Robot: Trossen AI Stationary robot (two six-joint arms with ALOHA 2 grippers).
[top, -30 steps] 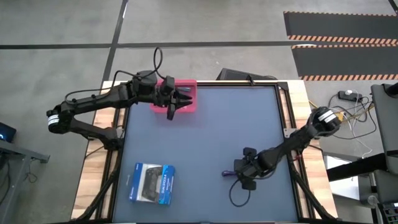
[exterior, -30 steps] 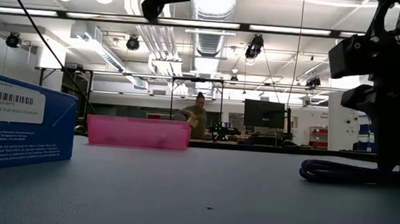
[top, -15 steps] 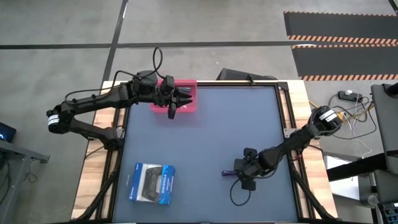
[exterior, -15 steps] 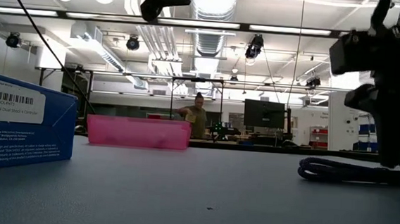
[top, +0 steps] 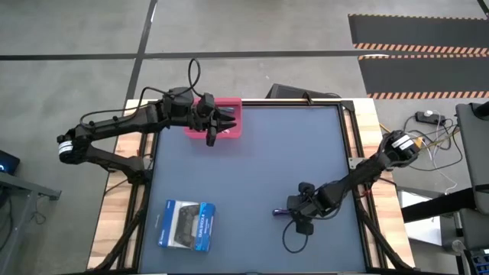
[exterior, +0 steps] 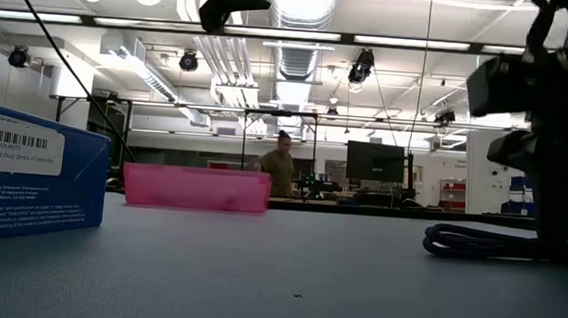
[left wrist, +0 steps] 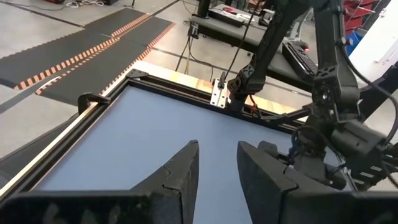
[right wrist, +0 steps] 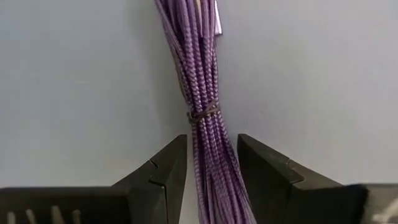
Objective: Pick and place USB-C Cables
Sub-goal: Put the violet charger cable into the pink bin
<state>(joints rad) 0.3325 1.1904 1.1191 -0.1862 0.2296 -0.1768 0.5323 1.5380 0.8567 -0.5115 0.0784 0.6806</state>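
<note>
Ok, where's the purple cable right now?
The purple cable lies on the mat's near-right part in the high view, between the right gripper open jaws, far from the pink tray.

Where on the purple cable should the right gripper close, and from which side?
Grip the purple cable near its thin tie, where the braided strands are pulled tightest. Come straight down from above: the bundle lies flat on the table, and the right gripper already straddles it lengthwise, open, one finger on each side. Closing there should catch every strand.
</note>
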